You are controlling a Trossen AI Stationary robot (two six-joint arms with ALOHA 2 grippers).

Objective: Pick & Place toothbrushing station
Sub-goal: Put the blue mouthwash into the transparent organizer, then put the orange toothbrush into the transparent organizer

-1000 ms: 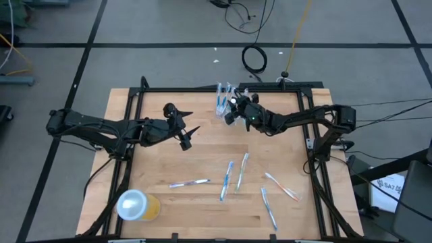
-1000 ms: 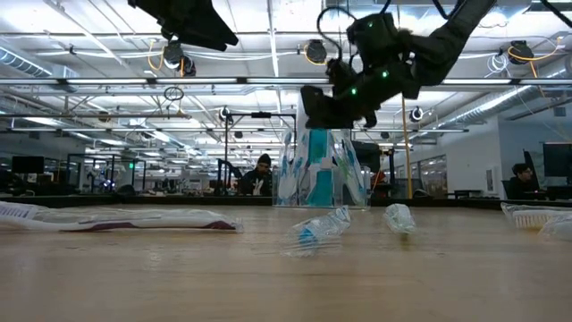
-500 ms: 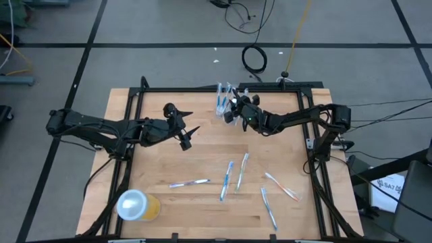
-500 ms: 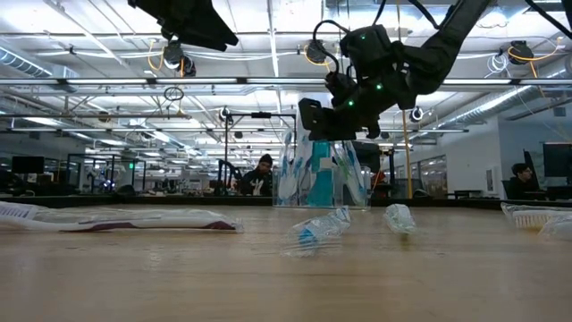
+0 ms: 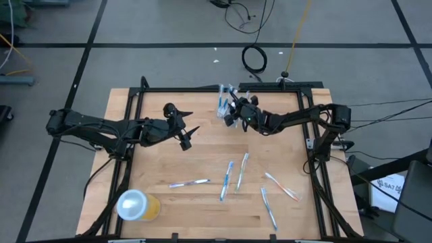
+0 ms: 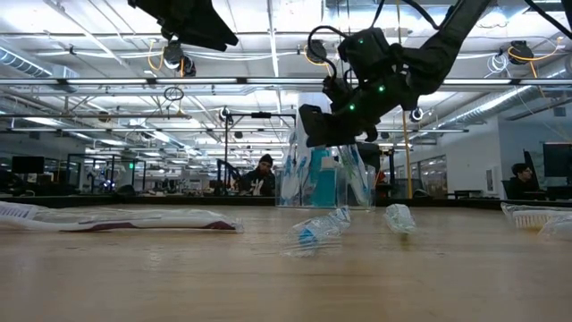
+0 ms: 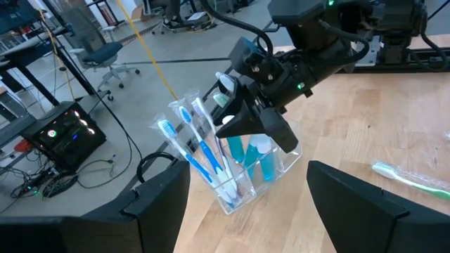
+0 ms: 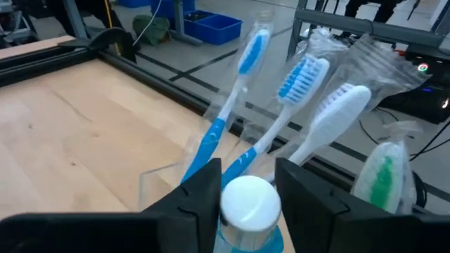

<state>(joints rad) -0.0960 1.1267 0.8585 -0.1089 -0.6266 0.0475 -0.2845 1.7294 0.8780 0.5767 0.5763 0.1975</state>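
Observation:
A small clear plastic cup [image 5: 223,103] stands on its base at the table's far edge. It holds several blue and white toothbrushes [image 7: 204,151] and teal tubes with white caps [image 7: 239,151]. It also shows in the low view [image 6: 322,174]. My right gripper [image 8: 250,204] hangs over the cup's mouth [image 5: 233,111], opening around a teal tube. My left gripper [image 5: 190,129] hovers open and empty to the cup's left, above the table; its fingers frame the left wrist view [image 7: 246,211]. My right gripper has the teal tube's white cap [image 8: 249,202] loosely between its two fingers, coming slanting down from the table's right. The tube's teal body [image 7: 266,163] is below the fingers inside the clear cup, about upright. Whether its lower end rests on the cup's bottom I cannot tell.
Several wrapped toothbrushes lie loose on the near half of the table [image 5: 227,179] [image 5: 190,182] [image 5: 281,185] [image 5: 268,207]. An orange-yellow cup with a white lid [image 5: 137,205] lies at the near left corner. A black frame [image 5: 202,88] runs along the far edge behind the cup.
My right gripper has moved a little toward the table's left and down, over the clear cup's mouth, opening a little around the tube. The tube has gone down into the cup. The cup has stayed in place.

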